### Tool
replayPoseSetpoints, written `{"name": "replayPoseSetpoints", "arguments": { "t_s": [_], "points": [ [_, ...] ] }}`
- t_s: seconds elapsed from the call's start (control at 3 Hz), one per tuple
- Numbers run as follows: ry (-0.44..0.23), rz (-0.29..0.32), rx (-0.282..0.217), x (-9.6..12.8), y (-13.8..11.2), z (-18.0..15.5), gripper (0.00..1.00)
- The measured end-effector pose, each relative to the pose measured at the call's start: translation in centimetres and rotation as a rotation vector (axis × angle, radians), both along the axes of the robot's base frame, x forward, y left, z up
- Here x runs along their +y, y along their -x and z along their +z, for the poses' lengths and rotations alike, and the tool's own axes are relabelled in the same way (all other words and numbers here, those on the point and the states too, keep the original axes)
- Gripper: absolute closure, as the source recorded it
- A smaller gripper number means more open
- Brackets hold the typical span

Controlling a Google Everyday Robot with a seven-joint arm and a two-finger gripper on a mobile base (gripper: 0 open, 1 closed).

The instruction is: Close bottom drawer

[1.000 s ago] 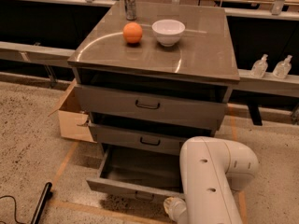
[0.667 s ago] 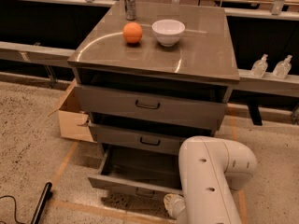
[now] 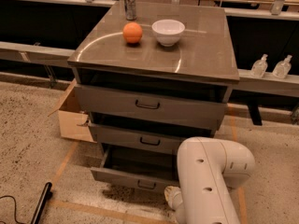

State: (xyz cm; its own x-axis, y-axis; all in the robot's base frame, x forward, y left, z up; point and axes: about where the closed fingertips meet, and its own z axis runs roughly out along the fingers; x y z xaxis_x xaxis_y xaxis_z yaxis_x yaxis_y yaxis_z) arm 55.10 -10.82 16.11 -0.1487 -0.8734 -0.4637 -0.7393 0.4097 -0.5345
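The grey cabinet (image 3: 154,55) has three drawers. The bottom drawer (image 3: 122,176) is the lowest one. It stands pulled out part way, its dark inside (image 3: 135,158) shows, and a small dark handle (image 3: 146,185) sits at the centre of its shallow front. My white arm (image 3: 208,181) reaches down in front of the drawer's right end and covers that end. My gripper is at the arm's lower left end, near the picture's bottom edge, beside the drawer's lower right corner.
The middle drawer (image 3: 140,140) and the top drawer (image 3: 149,105) each stand slightly out. An orange (image 3: 132,32), a white bowl (image 3: 168,31) and a can (image 3: 130,3) sit on the cabinet top. A cardboard box (image 3: 72,118) stands left of the cabinet. A black cable (image 3: 39,203) lies on the floor at the bottom left. Two bottles (image 3: 271,66) stand on the right ledge.
The bottom drawer's front sits a little closer to the cabinet than one second ago. My arm has stayed at its right end.
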Motion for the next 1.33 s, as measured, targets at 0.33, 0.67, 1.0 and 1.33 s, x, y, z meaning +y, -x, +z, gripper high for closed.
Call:
{"name": "replayPoseSetpoints", "arguments": {
  "t_s": [0.33, 0.67, 1.0, 1.33],
  "points": [
    [0.000, -0.006, -0.021, -0.3, -2.4, -0.3, 1.00],
    [0.000, 0.000, -0.036, -0.3, -4.6, -0.6, 1.00],
    [-0.001, 0.006, -0.048, -0.2, -6.7, -1.0, 1.00],
    [0.004, 0.009, -0.065, -0.3, -8.7, -1.0, 1.00]
  ]
}}
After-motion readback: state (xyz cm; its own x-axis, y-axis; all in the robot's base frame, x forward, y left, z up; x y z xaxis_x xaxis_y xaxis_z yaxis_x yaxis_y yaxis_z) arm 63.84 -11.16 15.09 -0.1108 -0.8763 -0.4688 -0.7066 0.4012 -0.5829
